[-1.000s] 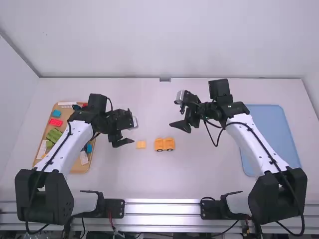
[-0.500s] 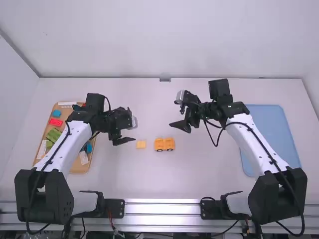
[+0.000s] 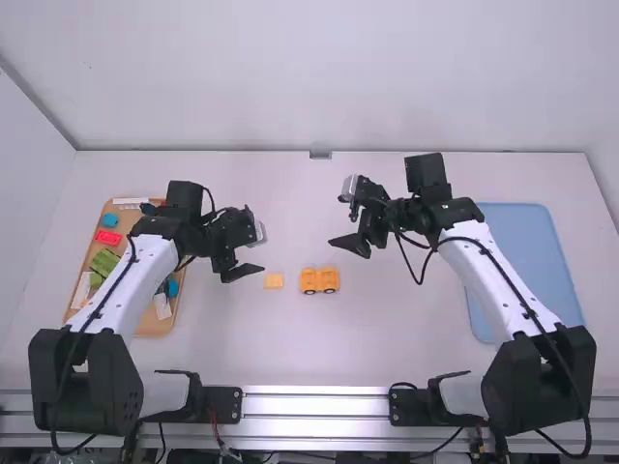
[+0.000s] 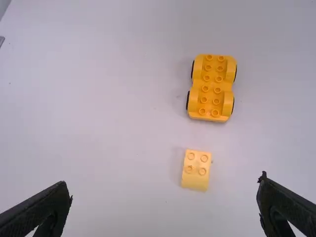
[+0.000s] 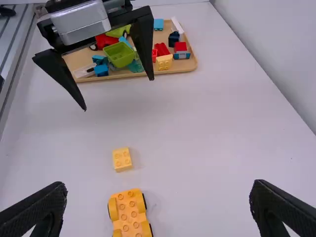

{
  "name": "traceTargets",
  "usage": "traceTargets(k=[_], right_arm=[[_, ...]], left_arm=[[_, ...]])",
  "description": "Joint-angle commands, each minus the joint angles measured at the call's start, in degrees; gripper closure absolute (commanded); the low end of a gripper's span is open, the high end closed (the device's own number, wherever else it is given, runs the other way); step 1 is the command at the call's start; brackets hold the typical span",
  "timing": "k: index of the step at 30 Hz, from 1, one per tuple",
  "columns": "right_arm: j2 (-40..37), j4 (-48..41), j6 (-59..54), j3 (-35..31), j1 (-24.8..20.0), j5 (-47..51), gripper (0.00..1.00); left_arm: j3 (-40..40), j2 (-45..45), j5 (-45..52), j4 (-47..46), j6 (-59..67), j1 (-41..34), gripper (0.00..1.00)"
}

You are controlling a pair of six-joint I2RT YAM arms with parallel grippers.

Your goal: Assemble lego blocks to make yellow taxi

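Slight shift of L pincer (image 3: 255, 246) in the high view: it's crept a bit twd table's middle, away from its base, vs. the earlier frames. R pincer (image 3: 340, 227), small yellow block (image 3: 274, 280) & yellow wheeled base (image 3: 319, 280) are where they were.

L pincer: wide apart, nothing btwn its fingers; hangs above the white table (image 3: 290, 338). R pincer: also spread wide, empty, above the table, facing L pincer across a gap.

Small yellow block: on table, just beside L pincer's near fingertip in the high view, a little to the camera side. Studs up, 2 rows of 2. Yellow wheeled base: on its wheels, studs up, past the block from L pincer; also to the camera side of R pincer, a bit twd L pincer. Block & base are near each other, apart, not joined.

Wooden tray (image 3: 150, 327): behind L pincer, partly under L arm (image 3: 140, 280). Holds mixed pcs, incl. red brick (image 3: 108, 238), blue brick (image 3: 110, 220), green cart (image 5: 118, 54) & a yellow brick (image 5: 164, 61).

Blue tray (image 3: 532, 261): on R pincer's outer side, well apart from it, partly hidden by R arm (image 3: 498, 280).
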Motion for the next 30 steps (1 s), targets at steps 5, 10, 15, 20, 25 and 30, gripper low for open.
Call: traceTargets(k=[5,10,15,20,25,30], right_arm=[[-0.5,-0.1,0.0,-0.2,0.3,-0.4,0.02],[-0.5,-0.1,0.0,-0.2,0.3,-0.5,0.01],[-0.5,-0.4,0.0,-0.2,0.3,-1.5,0.01],[-0.5,-0.2,-0.1,-0.2,0.3,-3.6,0.01],[-0.5,-0.5,0.6,-0.2,1.5,-0.4,0.01],[-0.5,3.4,3.7,-3.5,1.4,-1.0,0.02]], left_arm=[[-3.1,0.2,3.7,3.6,-0.2,0.3,0.01],[-6.3,0.2,4.1,7.0,0.5,0.3,0.01],[-11.6,0.2,6.3,13.2,0.5,0.4,0.01],[-18.9,2.5,15.4,25.8,0.5,1.9,0.01],[-19.5,11.0,22.5,32.8,0.9,4.6,0.01],[-17.0,19.5,26.1,32.1,7.6,4.7,0.01]])
